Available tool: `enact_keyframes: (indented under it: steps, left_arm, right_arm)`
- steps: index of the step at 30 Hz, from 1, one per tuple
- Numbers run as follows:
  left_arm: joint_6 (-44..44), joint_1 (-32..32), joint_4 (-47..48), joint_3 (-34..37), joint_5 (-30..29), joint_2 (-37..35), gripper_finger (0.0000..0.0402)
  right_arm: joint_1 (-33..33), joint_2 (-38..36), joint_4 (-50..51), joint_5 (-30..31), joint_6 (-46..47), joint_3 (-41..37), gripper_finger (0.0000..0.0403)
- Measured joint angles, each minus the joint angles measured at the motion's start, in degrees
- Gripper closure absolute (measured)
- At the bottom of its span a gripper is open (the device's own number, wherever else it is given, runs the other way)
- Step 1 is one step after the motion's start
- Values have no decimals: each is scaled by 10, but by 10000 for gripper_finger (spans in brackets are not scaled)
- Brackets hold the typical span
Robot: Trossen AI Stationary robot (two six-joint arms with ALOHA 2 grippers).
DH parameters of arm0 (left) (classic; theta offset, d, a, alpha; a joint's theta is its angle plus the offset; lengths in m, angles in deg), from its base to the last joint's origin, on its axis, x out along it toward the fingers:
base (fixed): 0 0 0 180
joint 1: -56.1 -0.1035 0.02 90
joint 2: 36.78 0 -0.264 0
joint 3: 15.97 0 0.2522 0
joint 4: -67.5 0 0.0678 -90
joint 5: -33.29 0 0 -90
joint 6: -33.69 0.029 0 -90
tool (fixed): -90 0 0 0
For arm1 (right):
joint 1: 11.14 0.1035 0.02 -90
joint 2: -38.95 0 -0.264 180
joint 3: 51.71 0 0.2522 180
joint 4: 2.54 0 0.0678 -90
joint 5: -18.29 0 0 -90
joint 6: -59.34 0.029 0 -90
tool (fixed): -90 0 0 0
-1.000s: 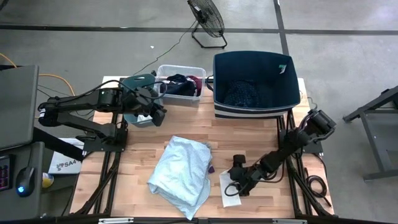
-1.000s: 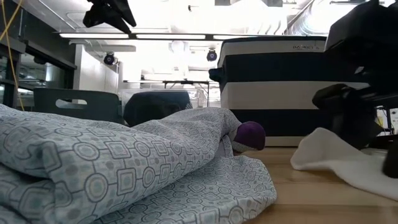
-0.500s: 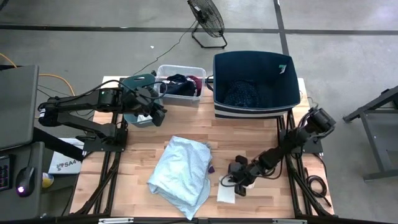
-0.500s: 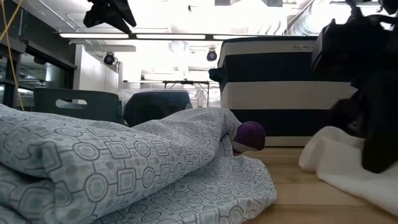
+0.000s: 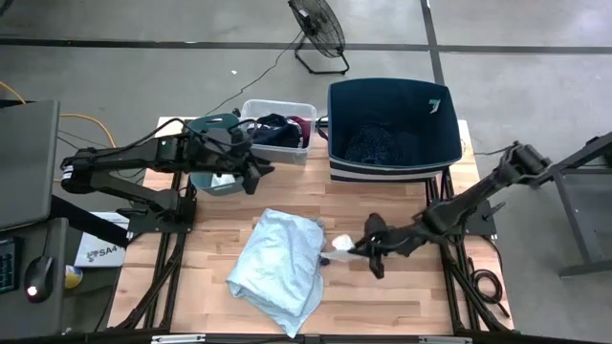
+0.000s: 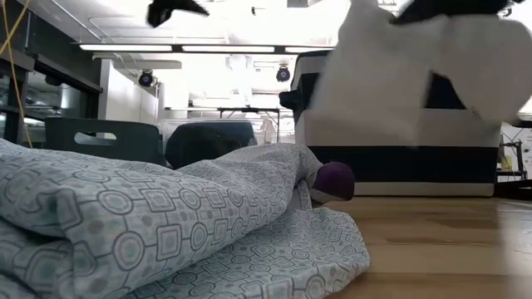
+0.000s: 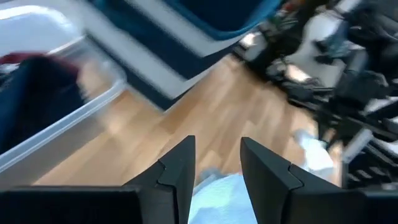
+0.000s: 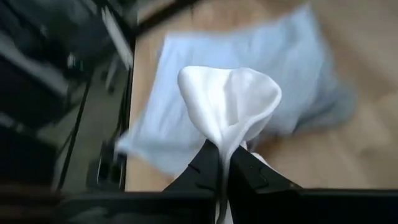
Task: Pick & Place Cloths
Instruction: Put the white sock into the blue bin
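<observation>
A small white cloth [image 5: 339, 243] hangs in the air over the table's middle, with my right gripper [image 5: 363, 248] shut on it. It shows high up in the low view as the white cloth [image 6: 399, 75]. The large pale-blue cloth [image 5: 277, 268] lies crumpled on the table just left of it, with a maroon piece [image 6: 336, 180] at its edge. My left gripper [image 5: 256, 168] hovers open and empty in front of the teal bin [image 5: 208, 178]. Dark cloths lie in the clear bin [image 5: 277, 129] and the navy bin [image 5: 390, 129]. My right gripper pinches a bunched fold of the white cloth [image 8: 222, 148] between its two fingers [image 8: 200, 169]. The cloth bulges out beyond the fingertips [image 8: 227, 99] and is lifted clear of the table, above the pale-blue cloth's right edge.
The navy bin stands at the far right of the table, the clear bin left of it and the teal bin at the far left. Bare wood [image 5: 402, 296] lies at the near right. A fan [image 5: 318, 27] stands on the floor beyond the table.
My right gripper has shut on the white cloth, which lay flat near the table's front edge. It has lifted the cloth clear of the table and carried it up and toward the far edge. My left gripper has shifted a little toward the right.
</observation>
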Motion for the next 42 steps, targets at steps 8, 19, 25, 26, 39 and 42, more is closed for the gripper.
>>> enact_keyframes:
  steps: [8, 19, 25, 26, 39, 42]
  left_arm:
    - [18, 4, -131, 1, 87, 62, 277]
    - [136, 46, -407, 0, 116, 192, 276]
    - [170, 62, -559, -1, 102, 266, 227]
    - [174, 65, -567, -1, 100, 274, 211]
    - [200, 67, -624, -18, 20, 332, 83]
    - [202, 67, -621, -27, 19, 340, 82]
  right_arm:
    - [-29, -127, -10, 118, -69, 1, 397]
    - [-94, -181, -24, 176, -91, 1, 398]
    - [-122, -182, -40, 160, -88, 1, 398]
    - [-125, -182, -41, 159, -88, 1, 398]
    - [-168, -182, -84, 25, -102, 1, 398]
    - [-179, -181, -85, 1, -104, 1, 398]
